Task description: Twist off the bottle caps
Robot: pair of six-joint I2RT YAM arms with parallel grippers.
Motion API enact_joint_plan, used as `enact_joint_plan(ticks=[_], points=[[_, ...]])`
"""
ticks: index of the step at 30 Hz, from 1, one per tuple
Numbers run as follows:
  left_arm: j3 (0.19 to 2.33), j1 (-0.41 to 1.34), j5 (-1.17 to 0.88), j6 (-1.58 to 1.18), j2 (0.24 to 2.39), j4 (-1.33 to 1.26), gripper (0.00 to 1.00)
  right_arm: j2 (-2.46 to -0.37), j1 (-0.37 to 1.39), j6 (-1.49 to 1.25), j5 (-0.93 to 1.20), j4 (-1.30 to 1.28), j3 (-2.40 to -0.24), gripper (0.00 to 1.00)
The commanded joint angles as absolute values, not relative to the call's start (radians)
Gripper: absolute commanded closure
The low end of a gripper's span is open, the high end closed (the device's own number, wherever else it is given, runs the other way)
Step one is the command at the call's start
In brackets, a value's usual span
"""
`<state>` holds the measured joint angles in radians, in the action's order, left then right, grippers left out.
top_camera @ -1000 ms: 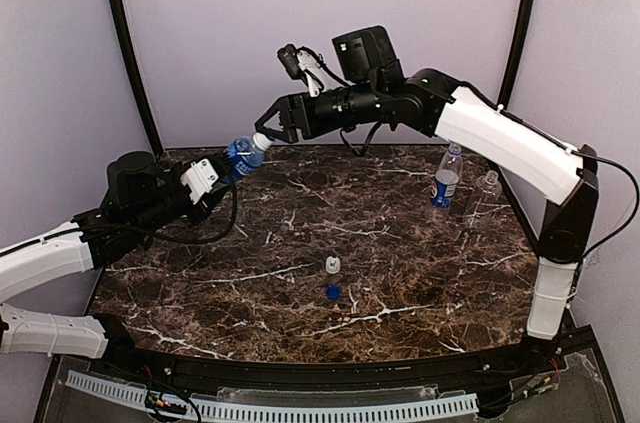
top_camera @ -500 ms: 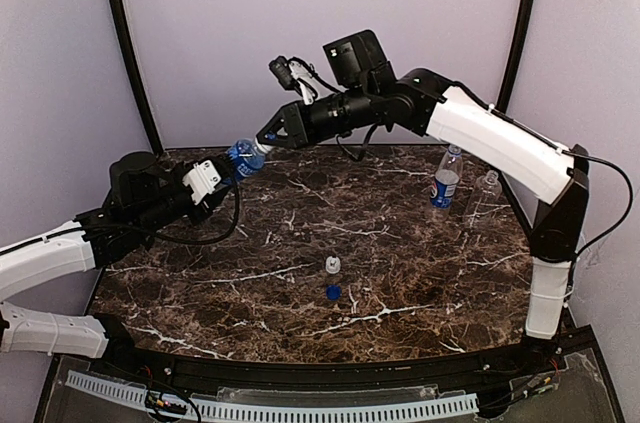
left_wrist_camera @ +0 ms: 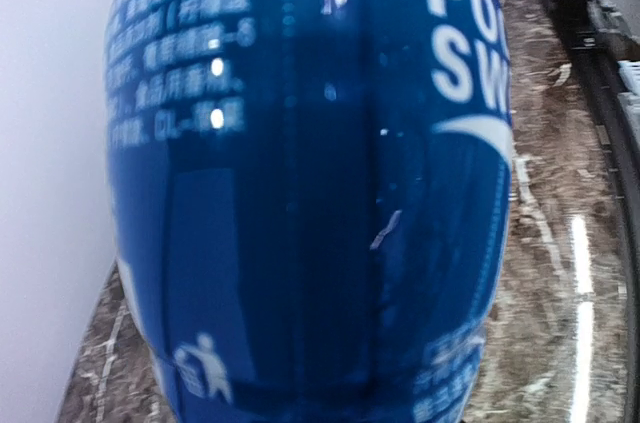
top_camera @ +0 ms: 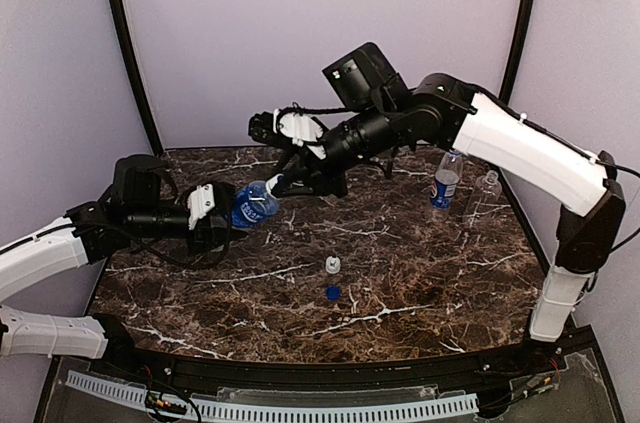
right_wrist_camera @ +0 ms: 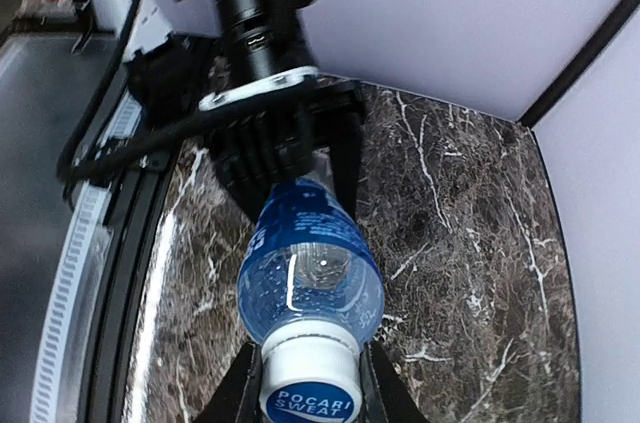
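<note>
Top external: vs a second ago, the blue-label bottle point(top_camera: 255, 207) sits lower and further in over the table point(top_camera: 400, 273), and the left arm has dropped to near level. The right arm has come down and stretched out with it. Its jaws stood apart then; now the right gripper point(top_camera: 281, 182) pinches the white cap point(top_camera: 274, 184).

The bottle is held in the air over the table's left-rear part. Its long axis is shallow, base toward 8 o'clock and cap toward 2 o'clock.

Right wrist: fingers point(right_wrist_camera: 243, 388) press both sides of the cap, neck pointing straight at the camera. The left gripper point(right_wrist_camera: 290, 158) is clamped round the bottle's base end.

Left wrist: blue label fills the view.

The Pepsi bottle point(top_camera: 446, 181) and the unlabelled bottle point(top_camera: 485, 198) stand upright at 2 o'clock. A blue loose cap point(top_camera: 332, 292) and a paler one point(top_camera: 332, 264) lie mid-table.
</note>
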<state>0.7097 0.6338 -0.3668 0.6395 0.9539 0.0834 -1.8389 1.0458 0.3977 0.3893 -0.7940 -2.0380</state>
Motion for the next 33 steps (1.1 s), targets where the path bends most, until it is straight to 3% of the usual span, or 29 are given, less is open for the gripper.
enact_joint_plan(ticks=[1, 8, 13, 14, 15, 16, 17, 19, 21, 25, 33], points=[[0.789, 0.649, -0.710, 0.629, 0.963, 0.267, 0.72, -1.801, 1.187, 0.915, 0.350, -0.876, -1.924, 1.00], [0.811, 0.655, -0.734, 0.723, 0.970, 0.366, 0.72, -1.791, 1.234, 1.228, 0.016, -0.826, -1.861, 1.00], [0.808, 0.656, -0.727, 0.736, 0.967, 0.372, 0.72, -1.714, 1.248, 1.416, -0.127, -0.579, -1.699, 1.00], [0.806, 0.656, -0.720, 0.737, 0.966, 0.369, 0.72, -1.692, 1.249, 1.437, -0.121, -0.512, -1.660, 0.95], [0.804, 0.656, -0.717, 0.736, 0.964, 0.366, 0.72, -1.674, 1.250, 1.438, -0.110, -0.456, -1.624, 0.83], [0.801, 0.655, -0.705, 0.734, 0.963, 0.358, 0.72, -1.657, 1.249, 1.426, -0.101, -0.407, -1.599, 0.60], [0.798, 0.656, -0.687, 0.728, 0.960, 0.351, 0.72, -1.646, 1.248, 1.400, -0.093, -0.376, -1.586, 0.46], [0.782, 0.656, -0.650, 0.716, 0.955, 0.325, 0.73, -1.636, 1.246, 1.307, -0.080, -0.361, -1.595, 0.30], [0.764, 0.656, -0.603, 0.703, 0.951, 0.285, 0.73, -1.620, 1.239, 1.189, -0.074, -0.331, -1.606, 0.03], [0.716, 0.657, -0.463, 0.661, 0.943, 0.150, 0.73, -1.584, 1.205, 0.889, -0.018, -0.292, -1.621, 0.01], [0.655, 0.656, -0.151, 0.657, 0.952, -0.167, 0.72, -1.619, 1.049, 0.253, 0.314, -0.353, -1.712, 0.01]])
